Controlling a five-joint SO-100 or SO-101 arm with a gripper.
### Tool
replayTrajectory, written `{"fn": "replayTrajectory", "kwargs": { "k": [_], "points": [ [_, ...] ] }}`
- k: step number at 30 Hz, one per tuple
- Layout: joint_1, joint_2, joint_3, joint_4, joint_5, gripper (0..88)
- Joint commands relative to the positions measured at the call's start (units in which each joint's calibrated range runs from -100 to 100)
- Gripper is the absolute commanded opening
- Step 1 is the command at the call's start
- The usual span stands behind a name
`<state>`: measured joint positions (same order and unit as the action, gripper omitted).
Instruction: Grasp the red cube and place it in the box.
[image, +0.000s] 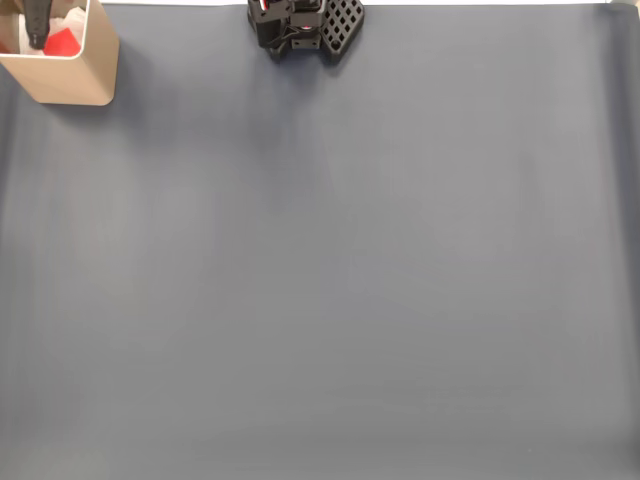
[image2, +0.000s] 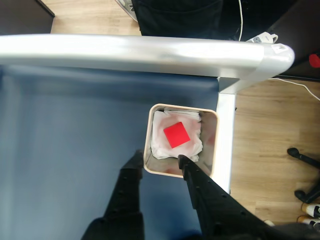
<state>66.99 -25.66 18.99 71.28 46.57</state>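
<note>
Nearest the wrist camera, the pincer hangs with its 2 black fingers apart and nothing between them: one finger sits outside the near wall of the box, over the blue-grey table, while the other finger's tip reaches over the rim.

Just beyond the fingertips, and lower down, the red cube lies on the white lining inside the box, clear of both fingers. It rests roughly central, turned so its corners point toward the walls. The release looks done; judging from this, the task's placing step is complete and what remains is to lift away without the inner finger catching the rim.

Farther off, the box stands at a corner of the table, close beside a silvery rail that frames the edge, with wooden floor past it.

From the fixed view, the box sits at the top-left corner, a dark finger dipping into it beside the red cube; the arm's base stands along the top edge.
</note>
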Motion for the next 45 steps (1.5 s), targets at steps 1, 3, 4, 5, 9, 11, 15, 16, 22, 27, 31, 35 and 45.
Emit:
{"fn": "replayTrajectory", "kwargs": {
  "k": [1,3,4,5,9,11,15,16,22,27,31,35,45],
  "points": [
    [-2.6,-2.6,-2.0,-0.8,-0.5,3.2],
    [-3.8,-2.8,-2.0,-0.8,-0.5,0.4],
    [-4.4,-2.9,-2.3,-0.8,-0.6,0.0],
    [-5.0,-3.0,-2.5,-0.8,-0.6,0.0],
    [-8.5,-3.3,-3.9,-0.9,-1.1,0.0],
    [-11.0,-3.6,-4.6,-1.7,-1.4,0.0],
    [-17.0,-5.2,-4.7,-4.3,-1.7,0.0],
    [-18.8,-5.7,-4.7,-4.7,-1.7,0.0],
    [-29.5,-9.9,-0.9,-7.2,-0.7,0.0],
    [-37.9,-13.9,5.2,-11.7,-0.3,0.0],
    [-44.9,-16.8,8.9,-13.8,0.0,0.0],
    [-51.1,-18.7,11.5,-15.1,0.1,0.0],
    [-61.9,-22.5,17.3,-17.2,0.9,0.0]
  ]
}}
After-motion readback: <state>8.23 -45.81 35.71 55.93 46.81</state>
